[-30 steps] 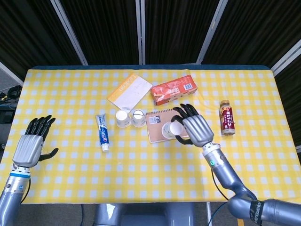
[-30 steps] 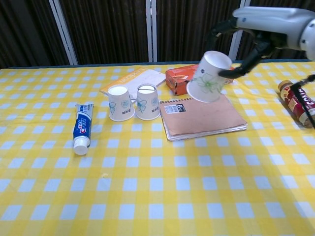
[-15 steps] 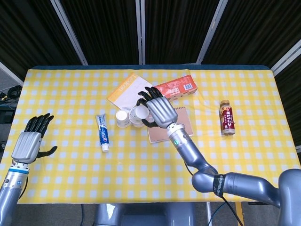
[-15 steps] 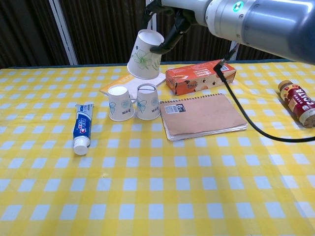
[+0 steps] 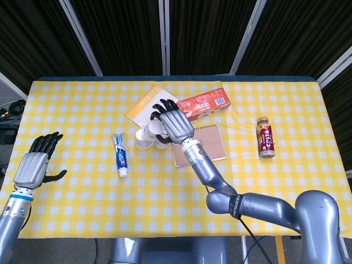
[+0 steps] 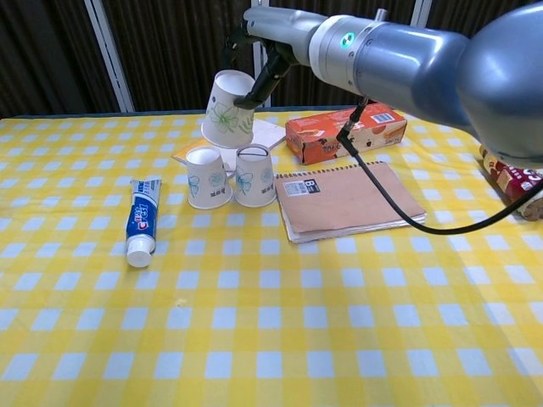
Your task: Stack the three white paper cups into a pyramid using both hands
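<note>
Two white paper cups stand upside down and side by side on the yellow checked table: the left cup (image 6: 208, 178) and the right cup (image 6: 254, 175). My right hand (image 6: 265, 51) grips the third cup (image 6: 229, 110), mouth down and tilted, just above and slightly behind the left cup, apart from both. In the head view this hand (image 5: 173, 124) and the held cup (image 5: 152, 131) hide most of the pair (image 5: 143, 141). My left hand (image 5: 34, 165) hovers open at the table's left edge, holding nothing.
A toothpaste tube (image 6: 141, 220) lies left of the cups. A brown spiral notebook (image 6: 348, 199) lies right of them, with an orange box (image 6: 344, 131) behind it. A booklet (image 5: 144, 104) sits behind the cups. A small bottle (image 5: 265, 137) lies at far right.
My right hand has carried the third cup leftward, from above the notebook to above the standing pair. The left hand has hardly moved.
</note>
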